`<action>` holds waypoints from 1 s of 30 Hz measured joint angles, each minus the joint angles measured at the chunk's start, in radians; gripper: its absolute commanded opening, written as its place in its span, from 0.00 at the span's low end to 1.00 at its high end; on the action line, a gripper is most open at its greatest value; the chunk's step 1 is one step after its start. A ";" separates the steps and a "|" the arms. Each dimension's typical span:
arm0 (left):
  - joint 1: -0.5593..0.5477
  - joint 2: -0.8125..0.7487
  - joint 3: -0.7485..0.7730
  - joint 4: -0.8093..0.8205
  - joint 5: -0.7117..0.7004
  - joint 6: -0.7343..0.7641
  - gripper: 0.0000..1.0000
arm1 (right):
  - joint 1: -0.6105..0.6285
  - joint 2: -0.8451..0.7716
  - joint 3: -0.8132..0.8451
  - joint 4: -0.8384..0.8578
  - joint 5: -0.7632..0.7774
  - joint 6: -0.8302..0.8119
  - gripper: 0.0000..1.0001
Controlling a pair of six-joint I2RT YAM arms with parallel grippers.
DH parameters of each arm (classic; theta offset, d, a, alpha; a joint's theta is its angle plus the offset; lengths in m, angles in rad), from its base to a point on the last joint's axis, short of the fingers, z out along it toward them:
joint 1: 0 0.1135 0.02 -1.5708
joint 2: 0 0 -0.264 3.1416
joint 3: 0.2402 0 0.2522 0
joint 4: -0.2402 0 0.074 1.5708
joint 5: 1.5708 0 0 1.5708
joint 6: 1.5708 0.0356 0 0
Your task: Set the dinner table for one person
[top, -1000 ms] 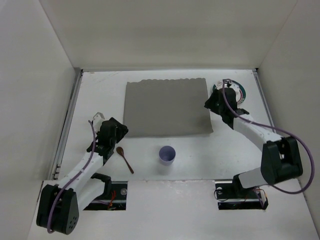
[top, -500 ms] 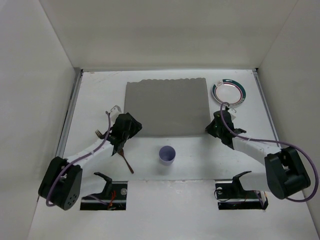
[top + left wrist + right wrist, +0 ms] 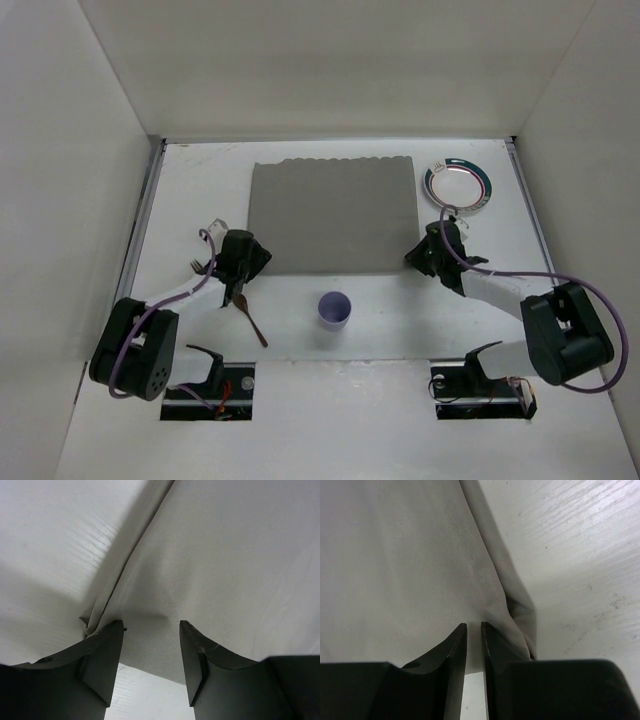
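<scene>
The dinner table [image 3: 400, 320] is the big white surface. A grey cloth mat [image 3: 330, 212] lies flat on its far middle. My left gripper [image 3: 252, 258] is at the mat's near-left corner. In the left wrist view the left gripper [image 3: 151, 625] is open, straddling the mat [image 3: 225, 570] edge, and the corner is bunched against its left finger. My right gripper [image 3: 415, 252] is at the near-right corner. In the right wrist view the right gripper [image 3: 473, 625] shows only a narrow slit over the mat [image 3: 395, 555] edge, with a fold beside its right finger.
A round plate [image 3: 457, 185] with a green rim sits at the far right. A blue cup [image 3: 334, 310] stands near the front middle, with a brown spoon [image 3: 251, 320] to its left. What looks like a fork [image 3: 199, 265] lies left of the left gripper. White walls enclose the table.
The left gripper has shifted and lowered a little at the mat's near-left corner. The right gripper has come from the plate to the near-right corner, and its jaws have narrowed.
</scene>
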 measured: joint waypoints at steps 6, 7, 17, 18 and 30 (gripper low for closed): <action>-0.053 -0.083 0.000 -0.006 -0.016 0.026 0.49 | -0.032 -0.146 0.003 -0.005 -0.006 -0.056 0.53; -0.078 -0.106 0.000 -0.004 -0.023 0.034 0.50 | -0.051 -0.164 0.018 -0.003 -0.005 -0.071 0.56; -0.275 -0.158 0.000 0.177 -0.069 0.179 0.54 | -0.451 0.106 0.199 0.138 -0.016 -0.076 0.56; -0.279 -0.154 0.000 0.195 -0.070 0.192 0.54 | -0.476 0.144 0.210 0.141 -0.024 -0.068 0.55; -0.261 -0.043 -0.003 0.348 -0.058 0.245 0.54 | -0.531 0.446 0.379 0.191 -0.119 0.053 0.42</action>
